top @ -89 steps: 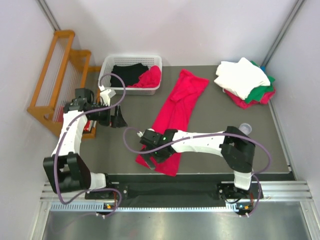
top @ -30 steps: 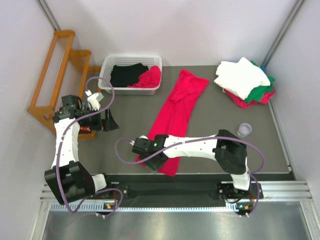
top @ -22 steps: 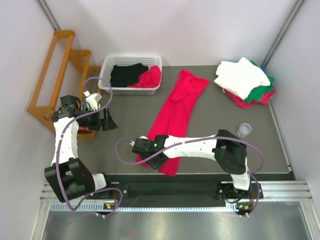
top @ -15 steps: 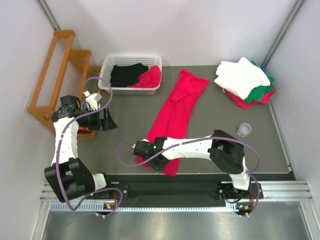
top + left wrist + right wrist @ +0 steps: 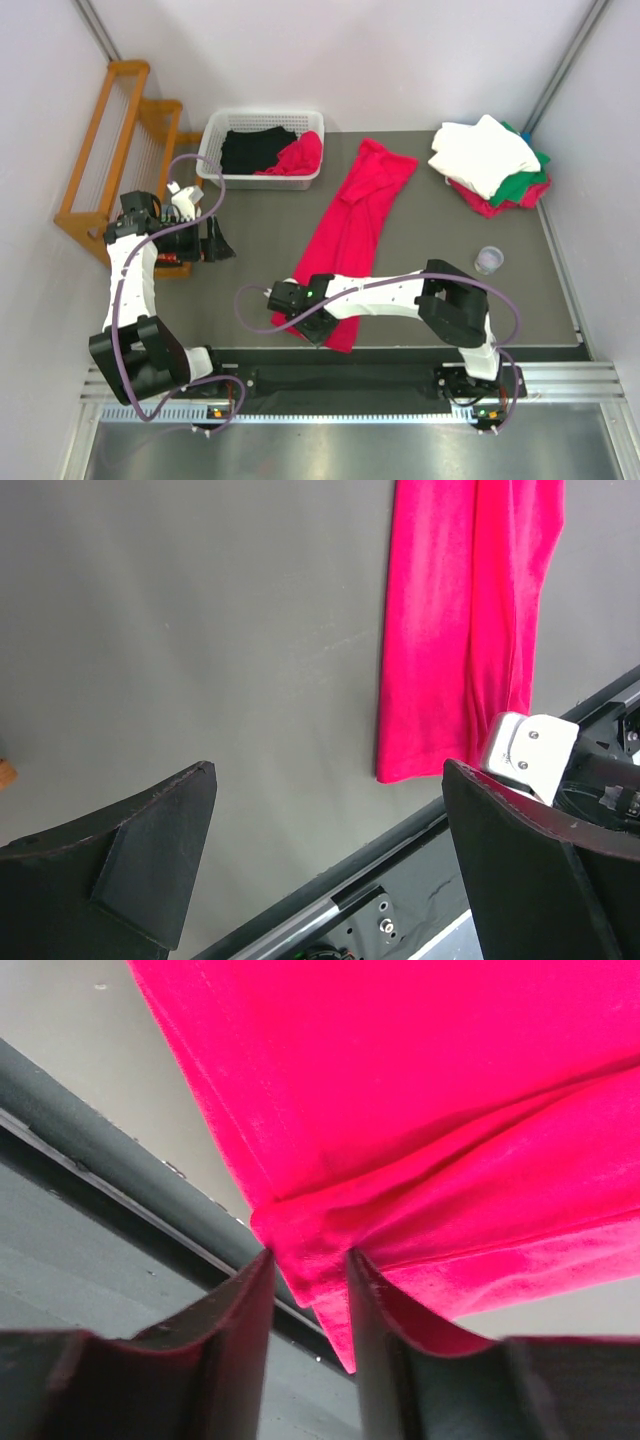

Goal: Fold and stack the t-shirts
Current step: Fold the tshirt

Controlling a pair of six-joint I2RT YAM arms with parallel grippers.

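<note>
A crimson-red t-shirt (image 5: pixel 352 225), folded into a long strip, lies slantwise on the grey table from the back middle to the near edge. My right gripper (image 5: pixel 310 327) is at its near end. In the right wrist view the gripper (image 5: pixel 310 1295) is partly open over the bunched near hem of the shirt (image 5: pixel 420 1090). My left gripper (image 5: pixel 222 243) is open and empty over the table's left side, well apart from the shirt. The left wrist view shows the gripper (image 5: pixel 330 880) wide open above bare table, with the shirt (image 5: pixel 450 650) to the right.
A stack of folded shirts (image 5: pixel 488 158), white on top with green and red beneath, sits at the back right. A white lattice basket (image 5: pixel 214 134) holds a black shirt (image 5: pixel 257 147) and a red shirt (image 5: pixel 300 154). A clear cup (image 5: pixel 489 260) stands right. A wooden rack (image 5: pixel 110 150) stands left.
My right gripper has slid down the shirt to its near left corner and is partly open over the hem. My left arm has drawn back to the left and is now still.
</note>
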